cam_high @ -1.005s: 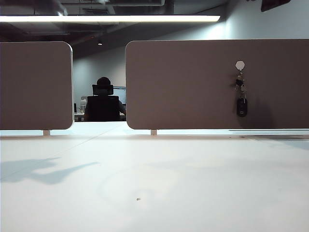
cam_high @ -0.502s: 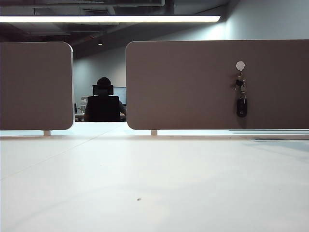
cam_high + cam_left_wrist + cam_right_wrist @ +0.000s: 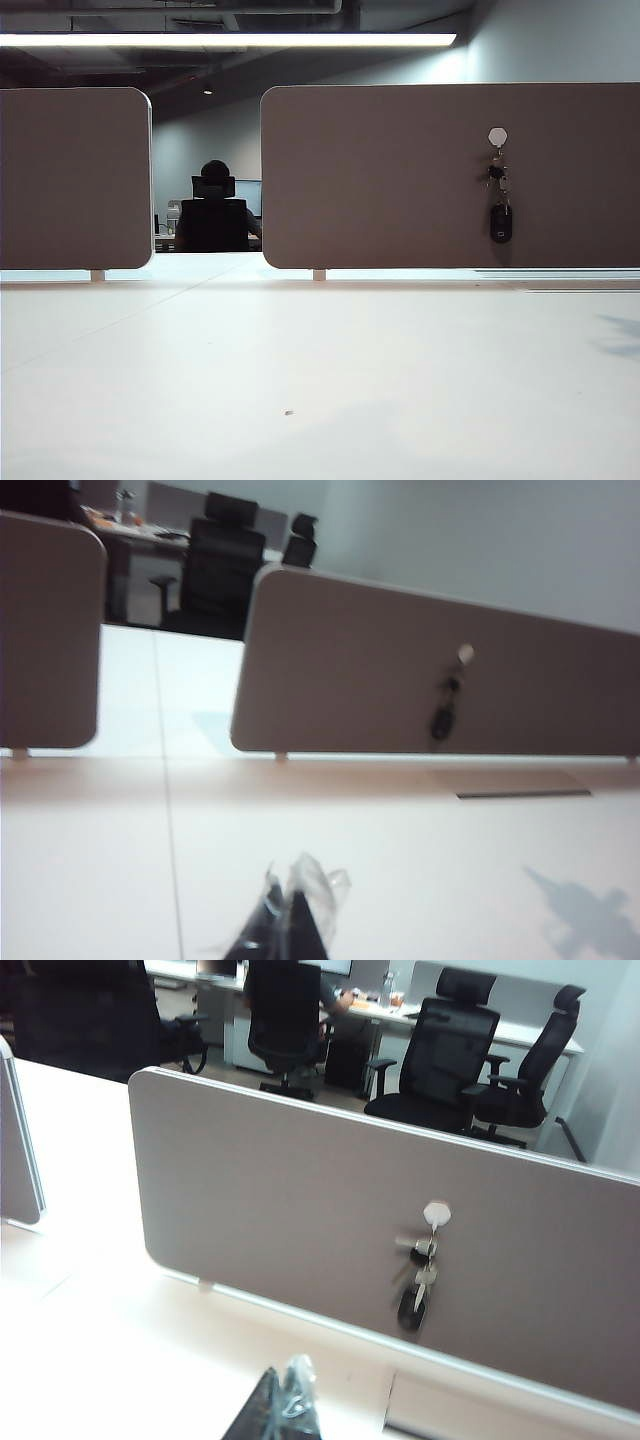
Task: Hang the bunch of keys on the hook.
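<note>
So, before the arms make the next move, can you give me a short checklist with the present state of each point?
1. Bunch of keys hangs from the hook on the divider panel: ok.
2. Fob clear of the table: ok.
3. Left gripper shut, empty, away from the keys: ok.
4. Right gripper shut, empty, away from the keys: ok.
5. Keys at rest, not swinging: cannot tell.

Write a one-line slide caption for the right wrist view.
Bunch of keys hanging from the hook on the desk partition, right gripper shut and drawn back.
</note>
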You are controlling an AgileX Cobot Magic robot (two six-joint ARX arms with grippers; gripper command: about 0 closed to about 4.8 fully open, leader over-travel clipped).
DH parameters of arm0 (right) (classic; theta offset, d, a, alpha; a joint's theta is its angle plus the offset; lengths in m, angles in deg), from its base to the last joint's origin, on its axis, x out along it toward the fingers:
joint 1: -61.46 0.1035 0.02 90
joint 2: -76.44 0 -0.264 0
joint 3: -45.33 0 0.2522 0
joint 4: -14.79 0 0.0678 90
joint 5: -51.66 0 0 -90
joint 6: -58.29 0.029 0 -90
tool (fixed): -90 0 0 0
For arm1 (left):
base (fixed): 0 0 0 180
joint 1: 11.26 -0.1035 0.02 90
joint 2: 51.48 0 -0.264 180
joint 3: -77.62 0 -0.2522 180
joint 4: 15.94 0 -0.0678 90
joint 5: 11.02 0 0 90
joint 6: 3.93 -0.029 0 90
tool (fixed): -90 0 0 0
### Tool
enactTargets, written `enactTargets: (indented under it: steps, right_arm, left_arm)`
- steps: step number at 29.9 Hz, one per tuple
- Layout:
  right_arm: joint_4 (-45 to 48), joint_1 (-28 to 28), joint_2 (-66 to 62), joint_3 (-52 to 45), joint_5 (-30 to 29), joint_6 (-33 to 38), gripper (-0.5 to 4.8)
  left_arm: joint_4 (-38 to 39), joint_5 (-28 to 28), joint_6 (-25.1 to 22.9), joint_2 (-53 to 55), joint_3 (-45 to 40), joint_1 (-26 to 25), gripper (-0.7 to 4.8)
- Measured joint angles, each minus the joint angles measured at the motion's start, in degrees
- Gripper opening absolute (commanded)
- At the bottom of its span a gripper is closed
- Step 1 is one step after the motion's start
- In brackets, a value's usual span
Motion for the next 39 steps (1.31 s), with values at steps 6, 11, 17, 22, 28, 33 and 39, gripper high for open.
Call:
enactTargets:
  steps: [6,11,17,22,28,33,39]
  right_arm:
    - [1.88,2.6,13.7,-15.63,-0.04,3.72,-0.06]
    - [9.68,4.87,23.39,-27.98,-0.11,5.07,-0.05]
    - [9.35,7.04,35.08,-38.99,-0.09,5.4,-0.05]
    - [10.1,7.21,41.35,-45.81,-0.09,6.16,-0.05]
    - [9.55,7.21,45.97,-52.19,-0.02,9.29,-0.05]
    - [10.32,7.21,46.4,-58.34,0.04,10.71,-0.05]
    - [13.33,7.21,46.73,-63.69,0.07,14.05,-0.05]
  left_arm:
    - [0.72,2.54,0.11,-5.62,-7.02,0.0,-0.06]
    - [-0.31,3.21,0.13,-6.36,-12.13,0.0,-0.06]
    - [-3.08,6.45,0.13,-6.34,-18.73,0.02,-0.06]
    - [-10.27,6.51,0.13,-6.36,-25.24,0.02,-0.06]
    - [-15.69,6.49,0.13,-6.36,-31.54,0.02,-0.06]
    - [-17.18,6.38,0.13,-6.34,-35.91,0.0,-0.06]
    - [-17.66,6.43,0.79,-6.36,-38.95,0.02,-0.06]
